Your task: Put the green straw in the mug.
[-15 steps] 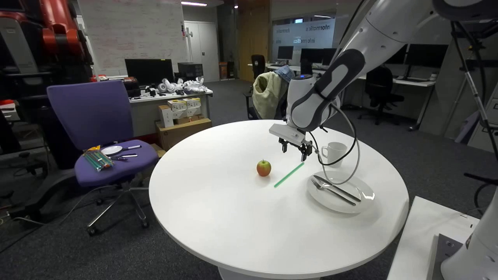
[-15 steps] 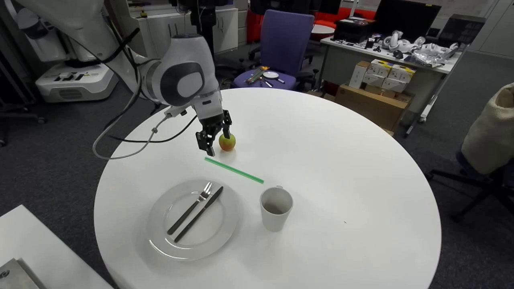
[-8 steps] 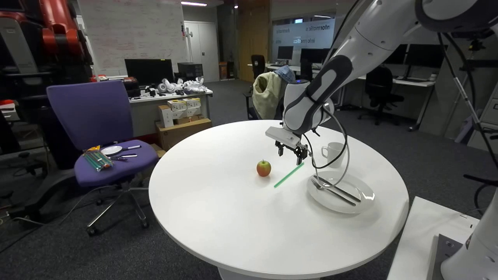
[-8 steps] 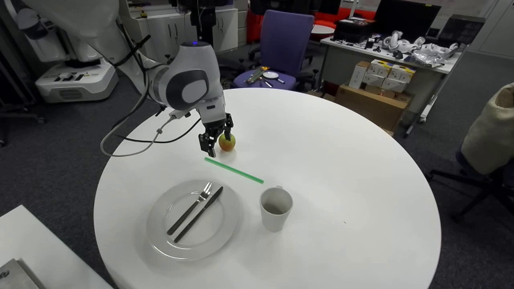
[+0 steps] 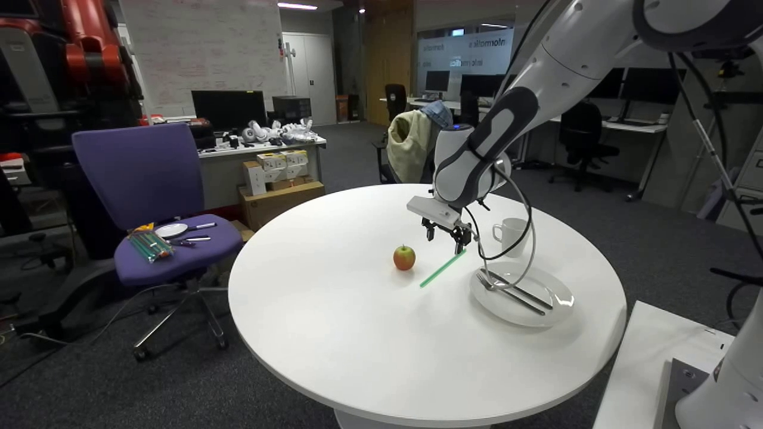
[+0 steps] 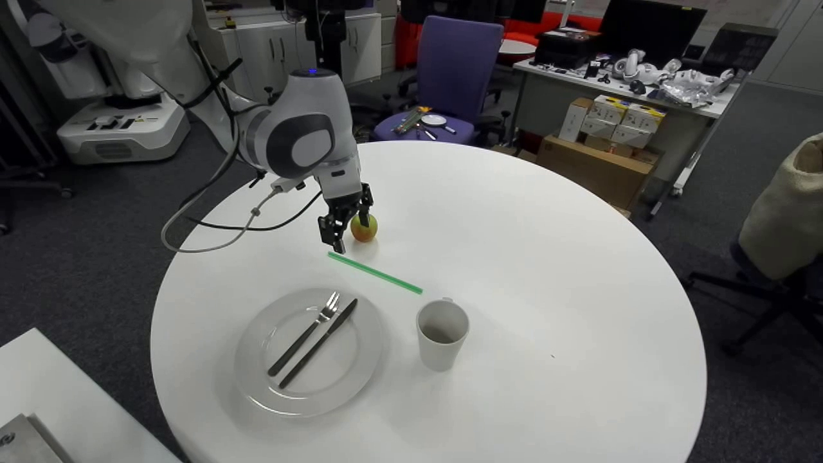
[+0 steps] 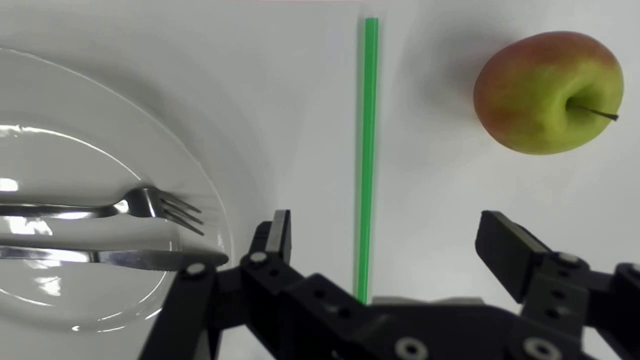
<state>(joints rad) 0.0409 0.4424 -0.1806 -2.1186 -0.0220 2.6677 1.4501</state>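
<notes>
Found jaws released and spread wide, raised above the counter (image 6: 566, 257). Observed green straw (image 7: 367, 160) lying flat there; in the wrist view, placed between both jaws, apart from each, nearer the one by the plate (image 7: 115, 130), running out of sight behind their base. In an exterior view, noted mug (image 6: 440, 350) upright near one end of the green straw.

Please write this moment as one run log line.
gripper: open, empty | green straw: lying on table | mug: upright, no straw inside
</notes>
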